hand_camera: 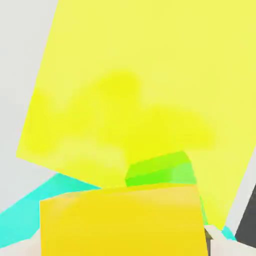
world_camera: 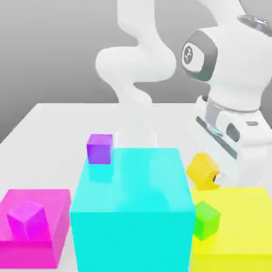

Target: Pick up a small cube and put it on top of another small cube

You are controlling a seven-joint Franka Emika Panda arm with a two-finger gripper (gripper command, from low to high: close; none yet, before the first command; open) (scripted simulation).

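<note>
The small plain yellow cube (world_camera: pixel 201 170) is clamped between the jaws of the two-finger gripper (world_camera: pixel 211 178) and carried clear of the surface, tilted, above and just behind the small bright green cube (world_camera: pixel 205 220). The green cube sits on the large flat yellow block (world_camera: pixel 244 223), beside the big cyan block (world_camera: pixel 133 207). The carry height appears intended to clear the green cube before lowering; alignment is judged incomplete.

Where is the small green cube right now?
In the exterior view, the small green cube sits on the large flat yellow block, at the exterior view's right, beside the cyan block.
</note>
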